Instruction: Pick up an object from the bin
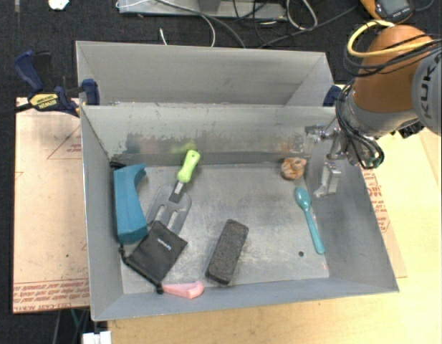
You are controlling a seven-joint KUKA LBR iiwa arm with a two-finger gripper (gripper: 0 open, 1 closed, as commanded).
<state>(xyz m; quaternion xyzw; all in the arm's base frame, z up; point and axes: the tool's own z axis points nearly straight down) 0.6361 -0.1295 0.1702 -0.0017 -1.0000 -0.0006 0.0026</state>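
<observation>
Gripper (pixel 328 178) hung far right in the bin (pixel 206 74), just beside the turquoise spoon (pixel 311 224), which lay flat, likely an easy pick; clenched or released, I couldn't tell.

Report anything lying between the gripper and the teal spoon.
Nothing visible does. The gripper hangs just right of the bowl end of the spoon, with bare bin floor between them. A tan lump lies beyond the bowl, toward the back wall, off that path.
</observation>
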